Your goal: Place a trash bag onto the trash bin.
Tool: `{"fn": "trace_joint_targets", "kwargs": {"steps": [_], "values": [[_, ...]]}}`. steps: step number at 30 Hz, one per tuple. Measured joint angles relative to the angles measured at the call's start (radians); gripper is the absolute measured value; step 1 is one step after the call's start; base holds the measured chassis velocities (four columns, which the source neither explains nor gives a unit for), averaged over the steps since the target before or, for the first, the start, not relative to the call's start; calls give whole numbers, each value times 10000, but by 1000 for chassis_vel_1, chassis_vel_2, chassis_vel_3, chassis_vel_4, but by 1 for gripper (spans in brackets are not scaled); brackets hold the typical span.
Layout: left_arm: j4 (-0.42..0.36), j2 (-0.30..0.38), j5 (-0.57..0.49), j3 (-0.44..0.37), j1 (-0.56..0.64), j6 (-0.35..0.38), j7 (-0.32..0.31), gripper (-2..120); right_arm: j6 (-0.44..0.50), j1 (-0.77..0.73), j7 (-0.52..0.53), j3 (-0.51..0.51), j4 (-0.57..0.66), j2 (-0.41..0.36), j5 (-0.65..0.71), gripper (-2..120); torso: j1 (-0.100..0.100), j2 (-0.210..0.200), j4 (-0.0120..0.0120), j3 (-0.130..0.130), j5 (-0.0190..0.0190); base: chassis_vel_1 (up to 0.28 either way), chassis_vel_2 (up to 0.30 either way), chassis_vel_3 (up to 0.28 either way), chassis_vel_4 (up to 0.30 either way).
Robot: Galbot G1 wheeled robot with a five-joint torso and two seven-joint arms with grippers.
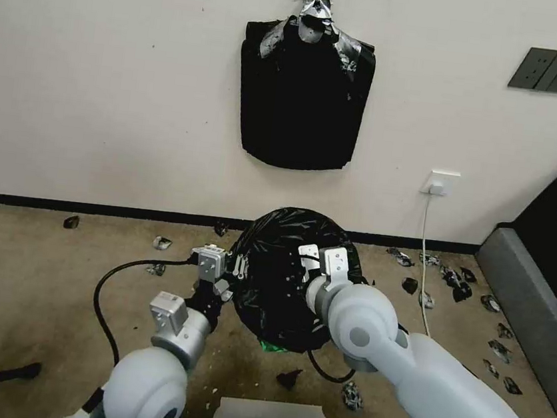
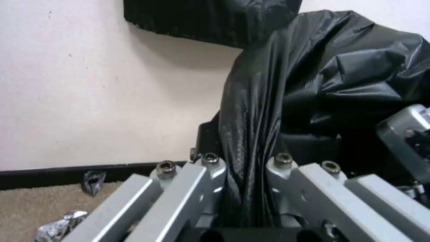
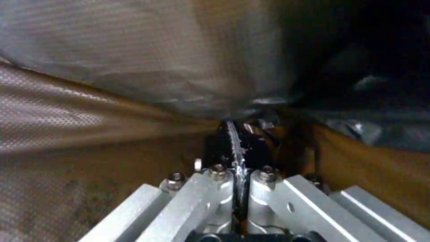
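Trash bag [image 1: 285, 270] is pinched by left gripper [image 1: 234, 272] only, right gripper [image 3: 237, 158] shut inside the bag; thin plastic could be torn if stretched unevenly.

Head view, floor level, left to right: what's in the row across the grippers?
Black cable → left gripper → trash bag → right gripper → white power cord → grey furniture edge.

The left gripper holds the left side of the trash bag and the right gripper [image 1: 305, 260] reaches into the middle of it, with the bag bundle [image 1: 303, 101] on the wall behind them.
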Motion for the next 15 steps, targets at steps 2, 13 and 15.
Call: {"fn": "trace_joint_targets", "kwargs": {"steps": [2,13,15], "values": [[-32,17,-2,-7,29,4,6,6,-4,92,118,-102,-141,92,-113,0,0,0,0,0,0,0,0,0,0],[-61,-63,-12,28,78,35,11,6,-5,277,491,-633,-640,505,-802,0,0,0,0,0,0,0,0,0,0],[-67,-70,-13,32,90,39,11,6,-5,285,489,-695,-724,534,-879,0,0,0,0,0,1,0,0,0,0]]}}
